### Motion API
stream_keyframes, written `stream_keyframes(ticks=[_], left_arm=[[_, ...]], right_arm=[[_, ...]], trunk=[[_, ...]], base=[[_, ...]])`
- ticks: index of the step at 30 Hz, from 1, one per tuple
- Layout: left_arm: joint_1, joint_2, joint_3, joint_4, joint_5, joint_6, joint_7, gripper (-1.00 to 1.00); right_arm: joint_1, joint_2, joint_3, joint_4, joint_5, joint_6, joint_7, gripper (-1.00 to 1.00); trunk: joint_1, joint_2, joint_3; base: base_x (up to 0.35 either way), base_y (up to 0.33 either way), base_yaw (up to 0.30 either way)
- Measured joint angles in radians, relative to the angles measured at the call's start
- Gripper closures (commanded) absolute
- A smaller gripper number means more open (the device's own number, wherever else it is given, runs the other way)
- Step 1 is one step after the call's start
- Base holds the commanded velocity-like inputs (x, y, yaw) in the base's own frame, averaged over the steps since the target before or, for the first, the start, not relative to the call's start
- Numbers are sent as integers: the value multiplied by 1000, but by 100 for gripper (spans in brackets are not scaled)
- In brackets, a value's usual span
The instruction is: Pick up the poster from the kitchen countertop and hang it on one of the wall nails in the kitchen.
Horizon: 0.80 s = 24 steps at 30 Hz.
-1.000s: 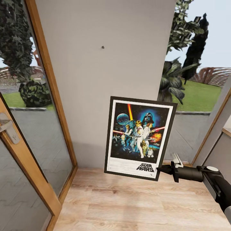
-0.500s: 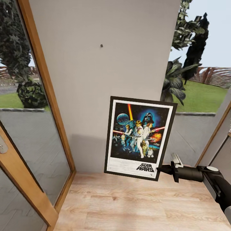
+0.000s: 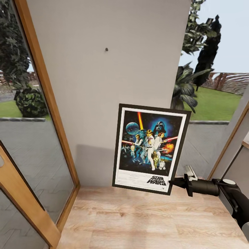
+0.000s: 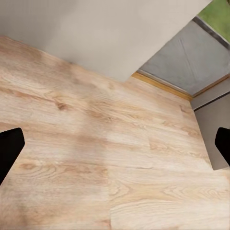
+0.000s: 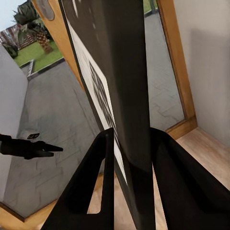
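The right gripper (image 3: 172, 181) is clenched on the poster (image 3: 150, 148) at its lower right corner, holding it upright, slightly tilted, in the air above the wooden floor (image 3: 138, 221) and in front of the pale wall (image 3: 110, 86). The nail (image 3: 106, 49) sits on that wall, well above the poster and to its left. In the right wrist view the two fingers (image 5: 100, 163) pinch the thin frame edge-on. The left gripper (image 4: 115, 148) points down at bare floor, its fingertips spread wide and holding nothing.

The poster looks like a stiff, flat, light panel, so it should keep its shape. Held by one corner, though, it can probably pivot or slip between the fingers, so it wants slow moves. A grip nearer the middle of an edge would likely steady it, leaving the top free for the nail
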Motion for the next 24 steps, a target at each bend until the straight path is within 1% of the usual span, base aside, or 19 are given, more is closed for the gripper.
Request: stream_keyframes(ticks=[3, 6, 24], left_arm=[[0, 0, 0, 0, 0, 0, 0, -100], [0, 0, 1, 0, 0, 0, 0, -100], [0, 0, 0, 0, 0, 0, 0, -100]], right_arm=[[0, 0, 1, -6, 0, 2, 0, 100], [0, 0, 0, -4, 0, 2, 0, 100], [0, 0, 0, -3, 0, 1, 0, 100]], trunk=[[0, 0, 0], [0, 0, 0], [-1, 0, 0]], base=[[0, 0, 0], [126, 0, 0], [317, 0, 0]])
